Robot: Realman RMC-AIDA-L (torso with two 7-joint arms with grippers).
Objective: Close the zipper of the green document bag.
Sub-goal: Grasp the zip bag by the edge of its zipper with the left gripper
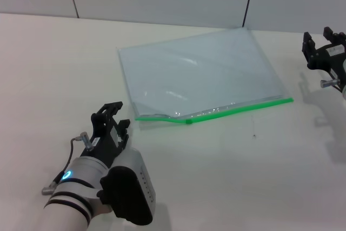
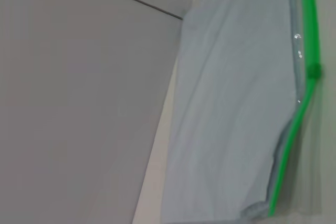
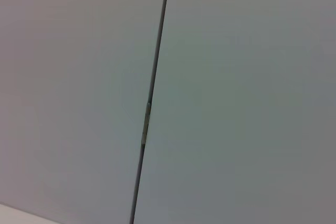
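On the white counter (image 1: 227, 177), we are seeing the green document bag (image 1: 200, 68) lying flat, its zipper (image 1: 238, 107) running along the near edge, the slider tab (image 1: 188, 121) sitting partway along and the stretch toward our left gaping. We are holding the left pincer (image 1: 112, 124) released, near the bag's open corner but not touching it; the right pincer (image 1: 323, 47) is waiting well off to the right, and it is partly open. The risk, as we are judging it: an unpinned bag sliding or buckling when the slider is pulled, or fingers missing so small a tab.
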